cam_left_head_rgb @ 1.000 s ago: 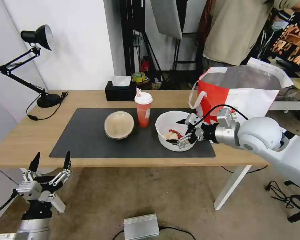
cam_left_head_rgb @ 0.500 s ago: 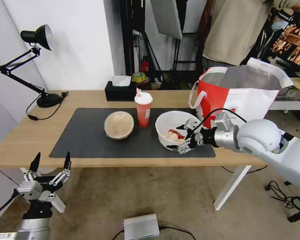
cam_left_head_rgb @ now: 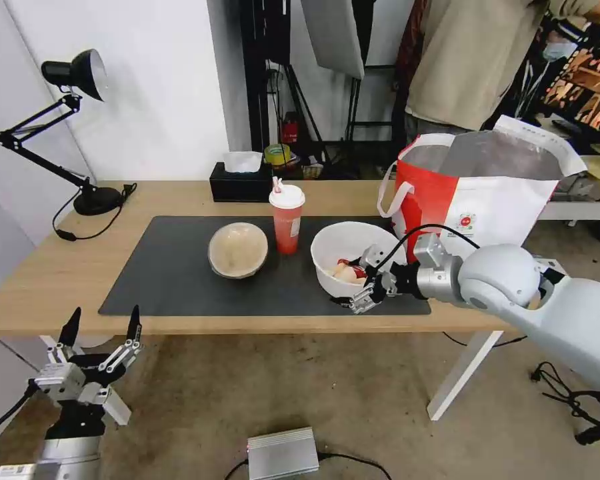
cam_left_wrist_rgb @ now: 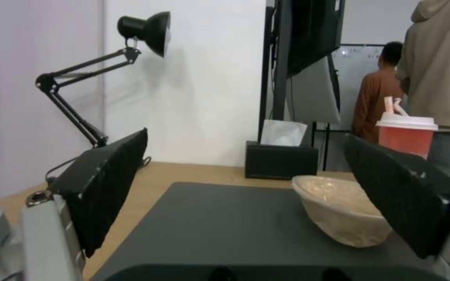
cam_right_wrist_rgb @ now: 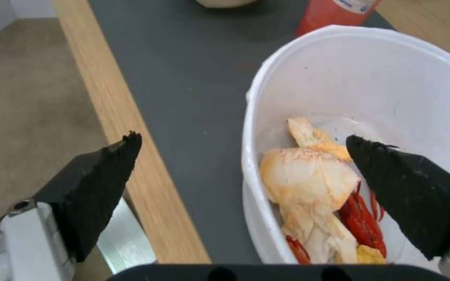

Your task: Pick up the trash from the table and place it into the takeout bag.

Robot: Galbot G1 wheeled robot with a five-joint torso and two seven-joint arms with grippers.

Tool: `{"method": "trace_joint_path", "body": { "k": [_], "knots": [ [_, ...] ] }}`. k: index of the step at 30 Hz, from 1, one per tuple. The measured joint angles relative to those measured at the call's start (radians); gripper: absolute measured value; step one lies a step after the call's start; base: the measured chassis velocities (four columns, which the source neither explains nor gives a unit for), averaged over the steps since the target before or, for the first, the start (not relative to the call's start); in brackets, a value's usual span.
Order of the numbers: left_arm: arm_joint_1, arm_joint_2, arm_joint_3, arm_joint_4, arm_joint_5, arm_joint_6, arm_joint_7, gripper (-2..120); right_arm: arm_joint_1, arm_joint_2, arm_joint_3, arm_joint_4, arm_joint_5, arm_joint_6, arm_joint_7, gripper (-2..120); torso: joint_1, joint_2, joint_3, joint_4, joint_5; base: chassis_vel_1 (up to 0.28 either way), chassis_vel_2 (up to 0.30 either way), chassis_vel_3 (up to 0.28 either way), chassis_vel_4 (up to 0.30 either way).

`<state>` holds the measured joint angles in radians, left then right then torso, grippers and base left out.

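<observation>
Descending toward the white bowl, right gripper hangs spread, probably straddling the bowl rim; nothing sits in the takeout bag yet.

Even, diffuse indoor light, fairly bright; no hard beams. The desk lamp looks unlit. Shadows are soft: a faint one under the white bowl on the dark grey mat, and a pale lamp shadow on the wall in the left wrist view. The foil lining of the takeout bag gives a dull sheen, no harsh glare. Head view is wide-angle, with straight lines bowing toward the edges; background clutter stays fairly sharp. Left wrist view is softer and hazy, near fingers blurred. Right wrist view is crisp on the food scraps, fingertips slightly soft.
</observation>
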<state>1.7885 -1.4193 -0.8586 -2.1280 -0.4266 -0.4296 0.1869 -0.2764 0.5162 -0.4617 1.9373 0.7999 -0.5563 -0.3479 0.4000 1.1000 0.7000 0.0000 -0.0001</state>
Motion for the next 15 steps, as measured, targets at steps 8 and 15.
{"method": "trace_joint_path", "body": {
  "k": [8, 15],
  "knots": [
    [-0.002, 0.0, 0.005, 0.013, 0.0, -0.011, 0.0, 100, 0.013, 0.009, -0.018, -0.024, -0.014, -0.002, 0.004, 100, 0.0, 0.0, 0.0, 0.0, 0.0, 0.0, 0.0, 0.0, 0.0],
    [-0.006, 0.001, 0.005, 0.016, 0.0, -0.011, 0.001, 100, 0.011, 0.016, -0.021, -0.038, -0.029, -0.004, 0.004, 100, 0.0, 0.0, 0.0, 0.0, 0.0001, 0.0, 0.0, 0.0, 0.0]
  ]
}}
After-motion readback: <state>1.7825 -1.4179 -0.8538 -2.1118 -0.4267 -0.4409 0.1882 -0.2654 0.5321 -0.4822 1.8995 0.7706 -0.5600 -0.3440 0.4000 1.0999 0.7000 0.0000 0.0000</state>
